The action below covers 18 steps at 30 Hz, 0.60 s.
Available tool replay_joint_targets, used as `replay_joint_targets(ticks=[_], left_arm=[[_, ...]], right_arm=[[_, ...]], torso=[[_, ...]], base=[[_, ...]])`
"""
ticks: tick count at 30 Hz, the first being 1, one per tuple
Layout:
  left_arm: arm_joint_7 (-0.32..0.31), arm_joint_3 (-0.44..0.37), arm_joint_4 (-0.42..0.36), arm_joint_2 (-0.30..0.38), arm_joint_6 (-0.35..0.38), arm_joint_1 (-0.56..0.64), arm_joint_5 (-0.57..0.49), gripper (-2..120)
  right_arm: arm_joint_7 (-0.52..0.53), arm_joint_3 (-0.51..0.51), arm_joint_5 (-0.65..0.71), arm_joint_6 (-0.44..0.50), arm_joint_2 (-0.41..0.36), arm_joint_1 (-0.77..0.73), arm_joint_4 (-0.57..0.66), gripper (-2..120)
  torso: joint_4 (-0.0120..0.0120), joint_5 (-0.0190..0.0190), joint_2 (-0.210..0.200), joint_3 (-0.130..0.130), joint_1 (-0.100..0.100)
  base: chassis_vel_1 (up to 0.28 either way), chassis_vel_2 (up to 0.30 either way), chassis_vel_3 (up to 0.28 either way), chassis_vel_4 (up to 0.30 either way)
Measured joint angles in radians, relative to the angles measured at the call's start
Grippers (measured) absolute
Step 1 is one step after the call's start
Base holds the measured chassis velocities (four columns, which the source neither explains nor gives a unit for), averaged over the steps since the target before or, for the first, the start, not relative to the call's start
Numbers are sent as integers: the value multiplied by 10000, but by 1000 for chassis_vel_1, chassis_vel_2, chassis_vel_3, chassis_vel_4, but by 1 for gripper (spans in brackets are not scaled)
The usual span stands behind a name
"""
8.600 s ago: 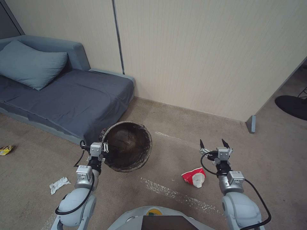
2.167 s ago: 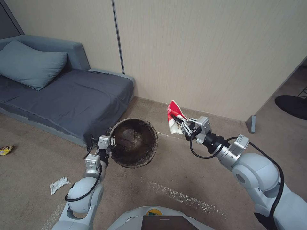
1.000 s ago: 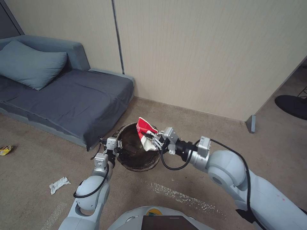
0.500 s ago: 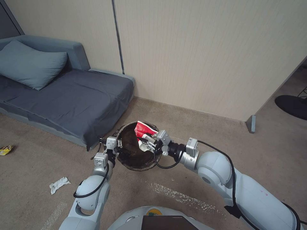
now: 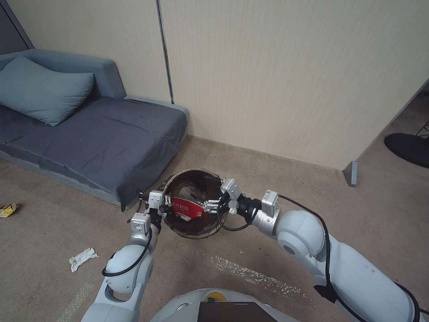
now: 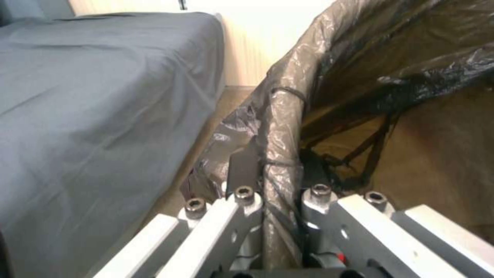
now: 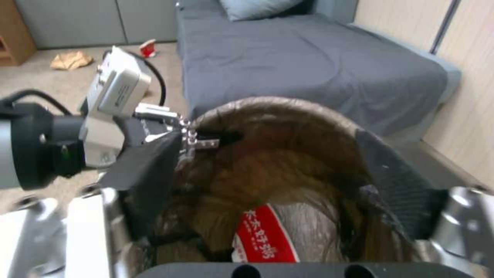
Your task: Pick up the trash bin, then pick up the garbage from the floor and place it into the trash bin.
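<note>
The left gripper (image 5: 164, 202) has its fingers clenched on the rim of the trash bin (image 5: 196, 226) and holds it beside the sofa (image 5: 89, 138). The right gripper (image 5: 210, 205) is at the opposite side of the rim, with its fingers released and spread over the opening. The red-and-white paper cup (image 5: 184, 208) lies inside the bin, below these fingers. A white scrap (image 5: 82, 258) and a yellow wrapper (image 5: 7, 209) lie on the floor (image 5: 268, 250).
</note>
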Motion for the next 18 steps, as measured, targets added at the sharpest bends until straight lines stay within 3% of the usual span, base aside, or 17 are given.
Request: replay_joint_targets(ticks=[4,11,16,18], left_arm=[[5,-4,2,4,0,-1,-10,3],[97,-102,-76,50,235,16,4,3],[104,-220,-165,59,237,38,-8,3],[108,-327,-219,81,220,55,-46,3]], right_arm=[[2,399,130,5,-34,-216,193,97],[113,2162,-73,678,-153,-1478,1078,100],[583,3392,-1309,1910,390,-3011,1145,100],[380,4139,-2734,3084,1105,-3695,740,100]], torso=[[0,0,0,0,0],[0,0,0,0,0],[-2,1,0,0,0],[-3,1,0,-1,0]], base=[[0,0,0,0],[0,0,0,0],[0,0,0,0],[0,0,0,0]])
